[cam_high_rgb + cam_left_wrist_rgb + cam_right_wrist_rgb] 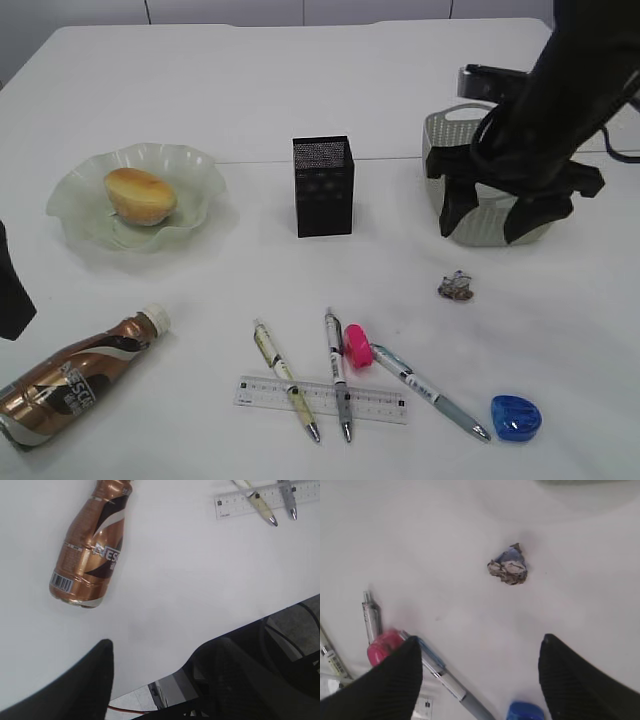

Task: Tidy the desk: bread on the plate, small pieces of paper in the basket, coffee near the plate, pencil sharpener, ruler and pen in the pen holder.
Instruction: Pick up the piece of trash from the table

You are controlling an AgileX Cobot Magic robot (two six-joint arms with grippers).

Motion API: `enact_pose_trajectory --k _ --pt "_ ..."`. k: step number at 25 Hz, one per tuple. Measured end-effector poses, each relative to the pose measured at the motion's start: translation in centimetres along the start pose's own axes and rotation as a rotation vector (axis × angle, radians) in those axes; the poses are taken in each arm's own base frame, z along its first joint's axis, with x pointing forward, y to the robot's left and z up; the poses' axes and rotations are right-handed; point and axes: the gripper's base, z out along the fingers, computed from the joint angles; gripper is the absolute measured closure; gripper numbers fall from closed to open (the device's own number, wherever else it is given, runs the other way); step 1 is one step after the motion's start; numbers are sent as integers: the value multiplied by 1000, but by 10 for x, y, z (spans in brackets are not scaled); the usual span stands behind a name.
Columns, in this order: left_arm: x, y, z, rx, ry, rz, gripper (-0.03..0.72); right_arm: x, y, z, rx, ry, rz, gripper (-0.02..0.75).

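Note:
The bread (140, 195) lies on the green plate (196, 163) at the left. The coffee (80, 375) (92, 545) lies on its side near the front left, just ahead of my open, empty left gripper (12, 292) (165, 647). Several pens (338, 375) lie across the ruler (375, 403) (235, 505), beside a pink sharpener (357, 345) and a blue sharpener (515, 417). The black pen holder (323, 186) stands mid-desk. My right gripper (493, 225) (480, 640) hangs open in front of the basket (450, 130), above a crumpled paper (457, 287) (508, 566).
The white desk (300, 90) has its front edge right beneath my left gripper, with dark frame parts and a red cable below it. The right arm hides much of the basket, whose inside cannot be seen.

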Motion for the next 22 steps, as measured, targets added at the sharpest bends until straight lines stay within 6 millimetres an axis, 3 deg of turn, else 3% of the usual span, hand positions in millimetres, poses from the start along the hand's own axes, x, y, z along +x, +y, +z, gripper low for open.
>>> enact_pose_trajectory --k 5,10,22 --pt "0 -1 0 14 2 -7 228 -8 0 30 -6 -10 18 177" --pt "0 -2 0 25 3 -13 228 -14 -4 40 0 -134 -8 177" --pt "0 -2 0 27 3 -16 228 3 -19 75 38 -248 -71 177"
